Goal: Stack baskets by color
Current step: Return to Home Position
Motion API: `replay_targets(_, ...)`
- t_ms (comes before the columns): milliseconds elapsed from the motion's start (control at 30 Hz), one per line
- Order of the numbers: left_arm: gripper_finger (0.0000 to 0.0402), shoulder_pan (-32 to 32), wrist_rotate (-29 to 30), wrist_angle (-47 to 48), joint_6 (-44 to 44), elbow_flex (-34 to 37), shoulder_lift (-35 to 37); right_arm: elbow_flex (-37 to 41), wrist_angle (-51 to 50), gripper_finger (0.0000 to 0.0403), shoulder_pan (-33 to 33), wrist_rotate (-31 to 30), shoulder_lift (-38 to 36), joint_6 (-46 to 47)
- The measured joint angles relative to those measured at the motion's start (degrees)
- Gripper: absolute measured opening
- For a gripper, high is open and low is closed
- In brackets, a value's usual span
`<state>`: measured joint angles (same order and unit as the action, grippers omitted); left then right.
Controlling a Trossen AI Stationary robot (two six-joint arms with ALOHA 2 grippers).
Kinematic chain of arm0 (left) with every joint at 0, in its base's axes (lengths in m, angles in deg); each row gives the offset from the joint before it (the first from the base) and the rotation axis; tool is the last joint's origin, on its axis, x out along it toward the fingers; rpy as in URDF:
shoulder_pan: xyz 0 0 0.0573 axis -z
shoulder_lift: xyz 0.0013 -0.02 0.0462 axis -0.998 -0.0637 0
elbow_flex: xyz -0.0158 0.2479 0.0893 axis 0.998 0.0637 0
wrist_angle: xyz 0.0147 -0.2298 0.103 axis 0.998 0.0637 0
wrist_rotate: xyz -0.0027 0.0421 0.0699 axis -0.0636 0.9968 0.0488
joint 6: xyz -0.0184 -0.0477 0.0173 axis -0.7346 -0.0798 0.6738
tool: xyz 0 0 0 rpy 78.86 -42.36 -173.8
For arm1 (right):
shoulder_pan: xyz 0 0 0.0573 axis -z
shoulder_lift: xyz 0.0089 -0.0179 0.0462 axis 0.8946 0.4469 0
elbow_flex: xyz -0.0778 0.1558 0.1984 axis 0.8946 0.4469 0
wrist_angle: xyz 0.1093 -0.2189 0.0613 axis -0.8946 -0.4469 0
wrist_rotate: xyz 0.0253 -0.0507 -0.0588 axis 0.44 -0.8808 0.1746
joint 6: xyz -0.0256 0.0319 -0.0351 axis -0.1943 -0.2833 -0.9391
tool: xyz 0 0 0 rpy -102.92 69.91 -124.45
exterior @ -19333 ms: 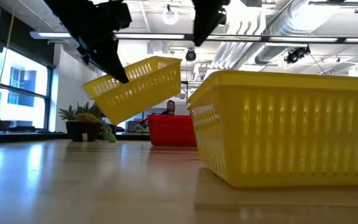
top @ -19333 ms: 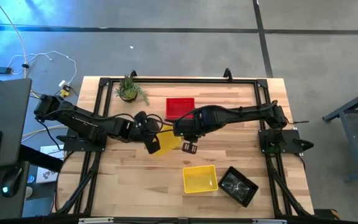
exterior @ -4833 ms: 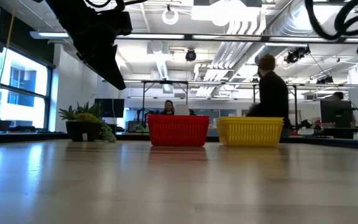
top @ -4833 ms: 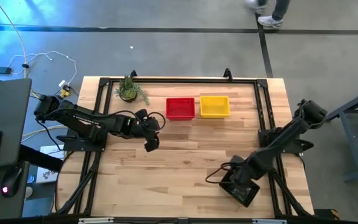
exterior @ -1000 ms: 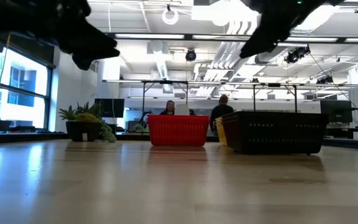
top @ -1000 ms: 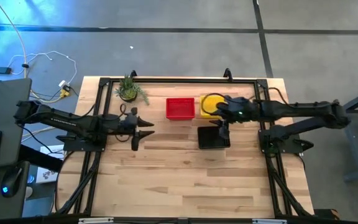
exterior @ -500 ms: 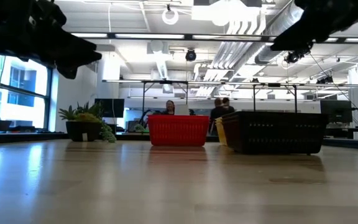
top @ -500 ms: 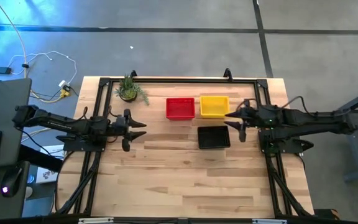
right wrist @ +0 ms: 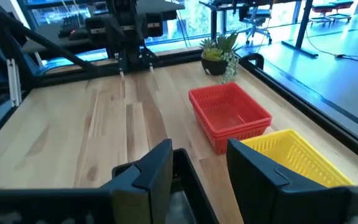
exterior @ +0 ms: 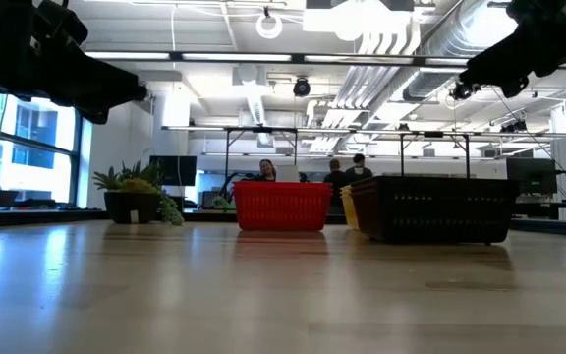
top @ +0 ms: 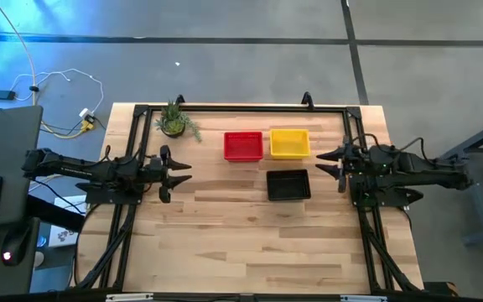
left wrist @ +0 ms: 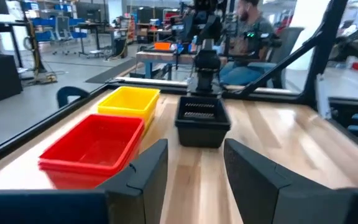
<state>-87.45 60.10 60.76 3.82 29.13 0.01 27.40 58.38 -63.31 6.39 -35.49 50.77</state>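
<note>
Three basket stacks rest with their bottoms on the table. The red baskets point(top: 243, 145) and the yellow baskets point(top: 289, 143) stand side by side near the far edge. The black baskets point(top: 288, 184) stand just in front of the yellow ones. My left gripper point(top: 179, 174) hovers open at the table's left side, pointing level toward the baskets, with nothing between its fingers. My right gripper point(top: 324, 163) hovers open at the right side, beside the yellow and black baskets, also holding nothing. The right wrist view shows the red baskets point(right wrist: 229, 115) nested one in another.
A small potted plant point(top: 174, 122) stands at the far left corner. Black frame rails point(top: 241, 107) run along the table's far edge and down both sides. In the low view, people point(exterior: 344, 172) show in the room beyond the table.
My right gripper has drawn back from above the black baskets toward the table's right edge, keeping about the same height. My left gripper has drawn back toward the left edge and risen a little. The red baskets have stayed where they were.
</note>
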Motion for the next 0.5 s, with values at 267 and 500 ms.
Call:
replay_targets(267, 0.0145, -0.02, 3.5, 8.68, 0.77, 0.0, 7.94, 0.02, -1.0, 0.0138, 0.0, -0.31, -5.41, 0.38)
replay_targets(500, 0.0145, 0.0, 2.29, 11.84, -0.55, 0.0, 10.29, 0.11, -1.08, 0.0138, 0.0, -0.24, -5.25, 2.43)
